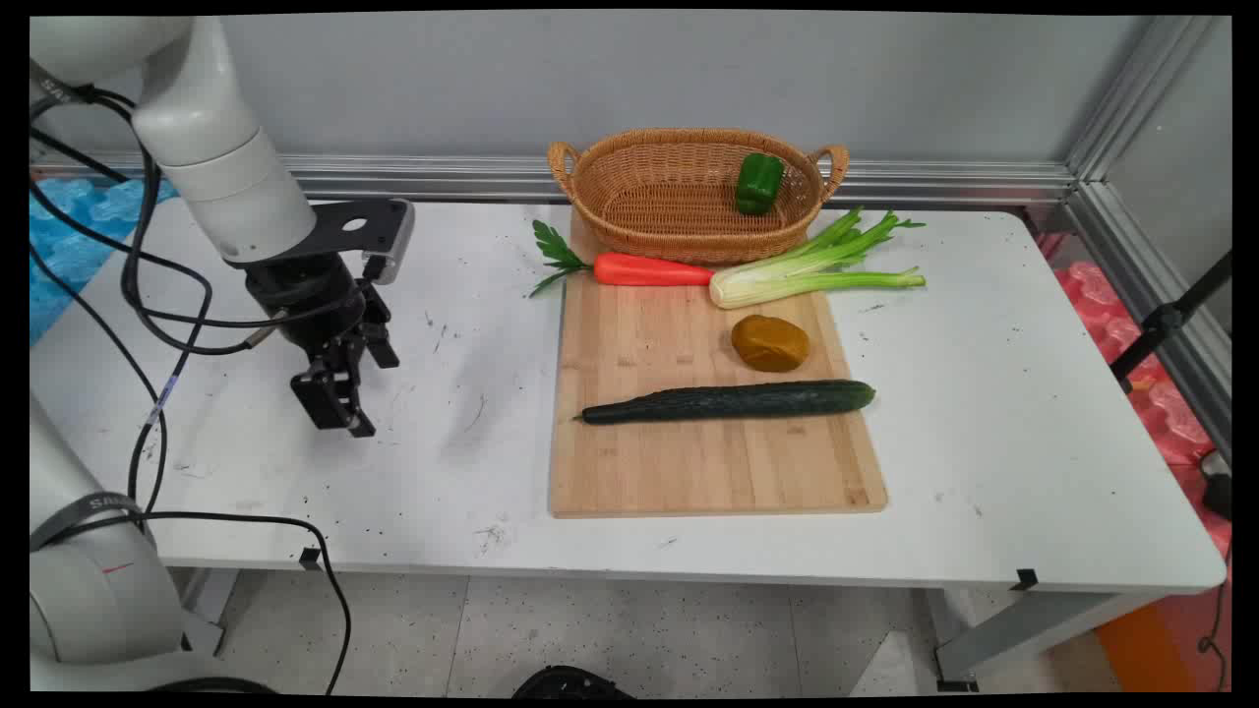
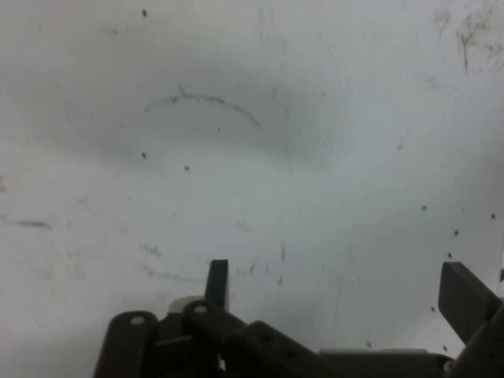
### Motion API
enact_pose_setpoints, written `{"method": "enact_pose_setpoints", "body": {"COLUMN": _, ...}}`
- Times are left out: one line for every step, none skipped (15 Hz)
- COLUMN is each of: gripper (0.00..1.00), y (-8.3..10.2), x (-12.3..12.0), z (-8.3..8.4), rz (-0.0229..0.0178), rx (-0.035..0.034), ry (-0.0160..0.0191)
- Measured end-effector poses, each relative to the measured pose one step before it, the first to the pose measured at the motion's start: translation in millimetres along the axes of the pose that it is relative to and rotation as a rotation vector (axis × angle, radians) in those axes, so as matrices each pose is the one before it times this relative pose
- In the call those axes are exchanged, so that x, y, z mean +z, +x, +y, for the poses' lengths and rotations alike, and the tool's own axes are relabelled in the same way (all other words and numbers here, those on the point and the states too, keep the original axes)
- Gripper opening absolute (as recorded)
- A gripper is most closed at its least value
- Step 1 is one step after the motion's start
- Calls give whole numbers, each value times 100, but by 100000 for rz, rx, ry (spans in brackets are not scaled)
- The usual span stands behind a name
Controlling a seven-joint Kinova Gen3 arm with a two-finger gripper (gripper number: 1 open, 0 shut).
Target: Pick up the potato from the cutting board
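The gripper (image 1: 339, 408) hangs over bare white table (image 1: 984, 413), well to the left of the cutting board (image 1: 708, 462), its two fingers (image 2: 466, 298) spread apart with nothing between them. The hand view shows only scuffed tabletop beneath it (dark specks and a faint curved scratch).

Open room: a broad stretch of table lies between the gripper and the cutting board's left edge, and another wide bare stretch runs from the board's right edge to the table's right end. The board's near edge stops short of the table's front edge, leaving a strip of free surface.

Counted, there is one of each thing. On the cutting board lie one cucumber (image 1: 728, 401), lengthwise across the board's middle with its right end reaching past the right edge; one brown potato (image 1: 769, 343) just behind the cucumber, apart from it; and one carrot (image 1: 651, 269) along the board's far edge, its leaves overhanging the left side. One celery stalk (image 1: 811, 270) lies at the board's far right corner, just beside the carrot's tip, its leafy end off the board. One wicker basket (image 1: 629, 187) sits behind the board against its far edge, holding one green pepper (image 1: 758, 183) on its right side.
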Motion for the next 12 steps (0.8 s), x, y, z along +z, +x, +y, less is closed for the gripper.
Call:
{"method": "enact_pose_setpoints", "body": {"gripper": 100, "y": 371, "x": 9, "z": -154, "rz": 1030, "rx": 176, "ry": 326}}
{"method": "enact_pose_setpoints", "body": {"gripper": 100, "y": 326, "x": 10, "z": -127, "rz": 690, "rx": 230, "ry": 286}}
{"method": "enact_pose_setpoints", "body": {"gripper": 100, "y": 668, "x": 9, "z": -285, "rz": 1624, "rx": 374, "ry": 650}}
{"method": "enact_pose_setpoints", "body": {"gripper": 100, "y": 839, "x": 29, "z": -345, "rz": 1811, "rx": 409, "ry": 648}}
{"method": "enact_pose_setpoints", "body": {"gripper": 100, "y": 1356, "x": 42, "z": -517, "rz": 2756, "rx": 537, "ry": 867}}
{"method": "enact_pose_setpoints", "body": {"gripper": 100, "y": 1217, "x": 69, "z": -413, "rz": 2437, "rx": 345, "ry": 684}}
{"method": "enact_pose_setpoints", "body": {"gripper": 100, "y": 1320, "x": 94, "z": -413, "rz": 2478, "rx": 393, "ry": 751}}
{"method": "enact_pose_setpoints", "body": {"gripper": 100, "y": 1629, "x": 152, "z": -497, "rz": 3040, "rx": 342, "ry": 910}}
{"method": "enact_pose_setpoints", "body": {"gripper": 100, "y": 1688, "x": 240, "z": -518, "rz": 3242, "rx": 370, "ry": 885}}
{"method": "enact_pose_setpoints", "body": {"gripper": 100, "y": 1371, "x": 248, "z": -427, "rz": 2753, "rx": 257, "ry": 733}}
{"method": "enact_pose_setpoints", "body": {"gripper": 100, "y": 944, "x": 231, "z": -294, "rz": 1891, "rx": 148, "ry": 442}}
{"method": "enact_pose_setpoints", "body": {"gripper": 100, "y": 1330, "x": 382, "z": -417, "rz": 2736, "rx": 211, "ry": 662}}
